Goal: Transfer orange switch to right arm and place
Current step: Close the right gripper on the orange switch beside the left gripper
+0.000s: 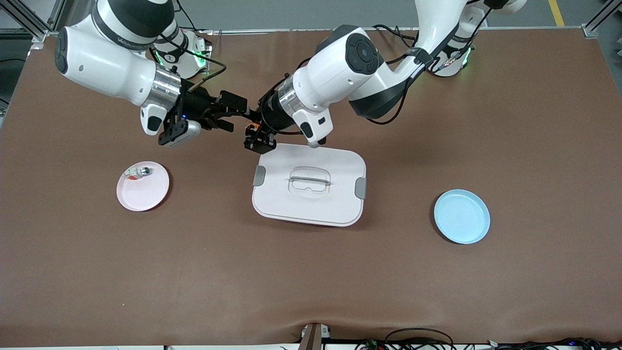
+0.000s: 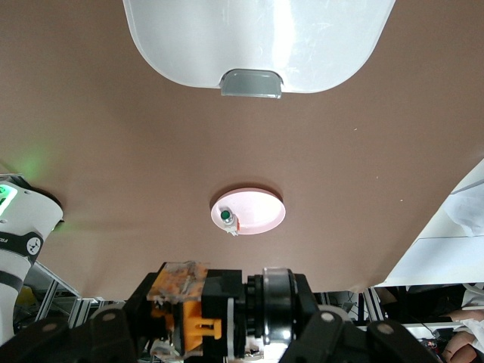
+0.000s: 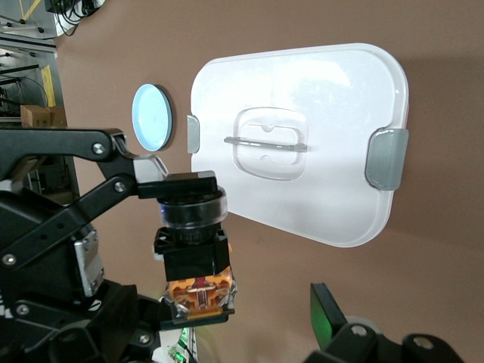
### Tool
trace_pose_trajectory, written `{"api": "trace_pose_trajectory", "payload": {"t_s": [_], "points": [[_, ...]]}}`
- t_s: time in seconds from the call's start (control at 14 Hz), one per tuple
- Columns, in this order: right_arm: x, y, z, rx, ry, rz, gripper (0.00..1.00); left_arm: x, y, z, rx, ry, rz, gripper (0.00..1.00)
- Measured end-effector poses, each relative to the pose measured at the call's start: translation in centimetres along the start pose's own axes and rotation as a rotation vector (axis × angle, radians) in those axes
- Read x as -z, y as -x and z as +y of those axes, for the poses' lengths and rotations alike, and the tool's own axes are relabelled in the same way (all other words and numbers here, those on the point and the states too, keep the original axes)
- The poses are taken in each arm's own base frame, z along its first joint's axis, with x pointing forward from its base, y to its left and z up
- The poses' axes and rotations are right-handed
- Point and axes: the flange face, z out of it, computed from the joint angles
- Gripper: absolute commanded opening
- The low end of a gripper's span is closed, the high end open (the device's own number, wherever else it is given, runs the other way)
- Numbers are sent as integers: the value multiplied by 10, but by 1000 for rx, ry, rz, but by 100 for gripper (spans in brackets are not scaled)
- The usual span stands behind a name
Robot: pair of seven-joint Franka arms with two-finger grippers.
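The orange switch (image 1: 251, 128) is held in the air by my left gripper (image 1: 255, 137), which is shut on it over the table just beside the white lidded box. In the left wrist view the switch (image 2: 193, 318) lies crosswise in the left gripper (image 2: 219, 311), orange end at one finger, silver ring and cap at the other. My right gripper (image 1: 235, 115) is open and close beside the switch, not gripping it. In the right wrist view the switch (image 3: 195, 249) hangs just ahead of the right gripper (image 3: 249, 333), and one of its fingers (image 3: 330, 311) stands well apart from the switch.
A white lidded box (image 1: 309, 184) lies mid-table, also in the wrist views (image 2: 257, 38) (image 3: 302, 136). A pink plate (image 1: 143, 189) toward the right arm's end holds a small silver-and-white piece (image 1: 137, 171). A blue plate (image 1: 461, 216) lies toward the left arm's end.
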Motion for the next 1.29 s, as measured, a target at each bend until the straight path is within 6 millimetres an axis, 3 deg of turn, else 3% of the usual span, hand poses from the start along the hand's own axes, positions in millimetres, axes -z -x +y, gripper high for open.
{"api": "trace_pose_trajectory", "payload": {"t_s": [0.36,0.5,0.93,1.29], "points": [[-6,2,-5,8,-1,23,100,-5,3,-5,-6,-8,1,0],[-8,3,-8,11,-1,27,82,-5,3,-5,-6,-8,1,0],[-10,4,-7,11,1,24,55,-6,4,-7,-8,-10,2,0],[-11,4,-5,34,-2,22,0,-8,4,-7,-8,-10,2,0]]}}
